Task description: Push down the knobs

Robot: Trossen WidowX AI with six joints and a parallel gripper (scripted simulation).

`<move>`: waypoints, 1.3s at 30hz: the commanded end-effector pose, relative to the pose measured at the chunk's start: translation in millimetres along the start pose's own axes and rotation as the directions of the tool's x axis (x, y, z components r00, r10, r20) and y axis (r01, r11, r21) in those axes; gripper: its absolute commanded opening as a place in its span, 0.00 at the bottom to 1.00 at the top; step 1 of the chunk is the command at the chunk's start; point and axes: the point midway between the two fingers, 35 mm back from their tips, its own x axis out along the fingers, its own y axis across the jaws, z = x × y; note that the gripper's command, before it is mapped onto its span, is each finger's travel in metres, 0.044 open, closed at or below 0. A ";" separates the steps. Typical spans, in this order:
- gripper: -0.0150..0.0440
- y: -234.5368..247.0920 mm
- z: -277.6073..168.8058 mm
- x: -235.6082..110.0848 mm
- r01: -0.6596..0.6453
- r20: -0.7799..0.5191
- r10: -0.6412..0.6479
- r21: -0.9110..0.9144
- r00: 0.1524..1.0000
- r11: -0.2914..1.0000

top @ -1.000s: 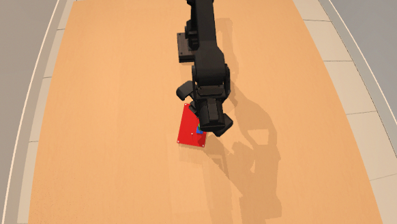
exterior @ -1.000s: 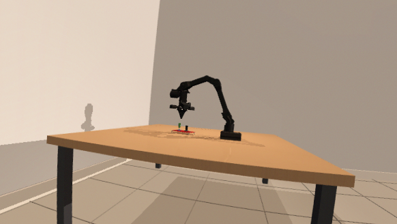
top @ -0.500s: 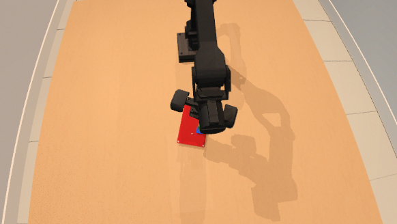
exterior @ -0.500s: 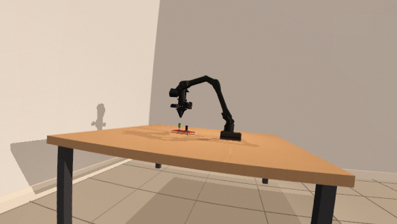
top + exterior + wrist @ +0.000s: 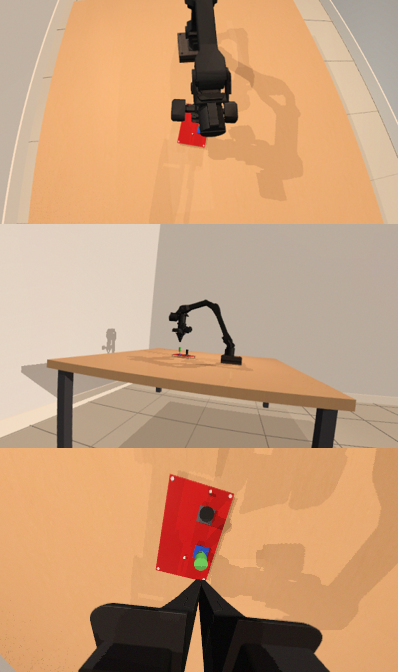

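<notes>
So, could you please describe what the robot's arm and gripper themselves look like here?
The arm is matte black throughout, built from blocky, rounded links, and stands on a dark square base plate with small bolt holes. No cables, labels or markings show. The gripper is black too: two broad, flat bodies that taper into sharp wedge-shaped fingers. Two stubby, rounded black housings stick out on either side of the wrist.

No words, numbers or signs can be read on the red board (image 5: 182,533), the arm or the table

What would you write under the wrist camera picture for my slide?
Shut gripper hovering above a red circuit board with green knob and black knob.
</notes>
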 end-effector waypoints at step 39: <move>0.25 -0.4 4.1 34.5 0.002 0.022 -0.002 -0.007 1.000 1.000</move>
